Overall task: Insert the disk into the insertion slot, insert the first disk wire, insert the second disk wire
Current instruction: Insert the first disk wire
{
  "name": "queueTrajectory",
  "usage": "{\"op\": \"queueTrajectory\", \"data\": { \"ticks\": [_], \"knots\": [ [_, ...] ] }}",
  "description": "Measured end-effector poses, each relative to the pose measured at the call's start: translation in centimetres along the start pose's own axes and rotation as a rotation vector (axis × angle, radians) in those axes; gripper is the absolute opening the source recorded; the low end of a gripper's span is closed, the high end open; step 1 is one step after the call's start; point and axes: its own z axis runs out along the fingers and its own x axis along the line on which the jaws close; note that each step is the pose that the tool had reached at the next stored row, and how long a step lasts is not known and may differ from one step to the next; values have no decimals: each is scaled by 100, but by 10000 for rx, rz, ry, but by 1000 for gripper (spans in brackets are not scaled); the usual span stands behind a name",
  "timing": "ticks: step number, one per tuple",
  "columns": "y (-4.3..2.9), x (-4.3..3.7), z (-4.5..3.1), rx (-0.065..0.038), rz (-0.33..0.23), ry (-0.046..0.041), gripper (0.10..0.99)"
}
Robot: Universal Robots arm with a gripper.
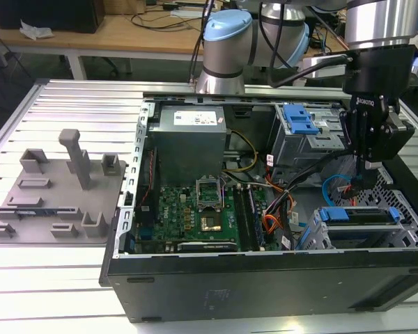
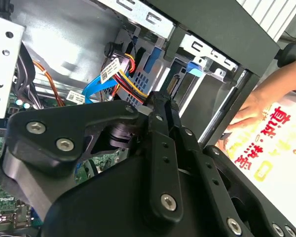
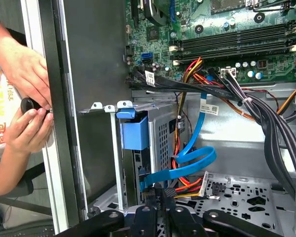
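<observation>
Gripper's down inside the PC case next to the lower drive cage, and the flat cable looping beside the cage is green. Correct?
Not quite. The flat cable is bright blue, not green, as the first wrist view shows. The rest holds: in the exterior view the gripper is down inside the PC case, next to the lower drive cage.

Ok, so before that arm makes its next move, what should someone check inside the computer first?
1. Disk seated in the insertion slot: looks in, ok.
2. Gripper low inside the computer case, beside the slot: ok.
3. Blue flat wire lying close to the gripper: ok.
4. Wire plugged into the disk: cannot tell.
5. Person's hands away from the case: not ok, they are at its edge.
</observation>
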Motion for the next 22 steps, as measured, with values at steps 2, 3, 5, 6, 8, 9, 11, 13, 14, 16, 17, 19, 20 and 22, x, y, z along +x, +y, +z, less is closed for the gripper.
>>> {"op": "queueTrajectory", "data": {
  "ticks": [2,3,5,6,8,9,11,13,14,16,17,19,20,22],
  "knots": [
    [0,0,0,0,0,1,165],
    [0,0,0,0,-1,3,165],
    [0,0,0,0,-1,5,165],
    [0,0,0,0,-1,6,165],
    [-4,-1,2,-3,-1,3,165],
    [-8,1,4,-8,-4,3,165],
    [-9,8,6,-11,-3,-9,165],
    [-10,22,9,-13,0,-35,165],
    [-12,30,9,-14,0,-45,165],
    [-106,36,23,-223,-107,-48,165],
    [-131,36,26,-454,-215,-47,165],
    [-153,37,24,-812,-354,-45,165],
    [-160,38,22,-890,-393,-46,165],
    [-180,54,18,-1098,-499,-50,165]
  ]
}}
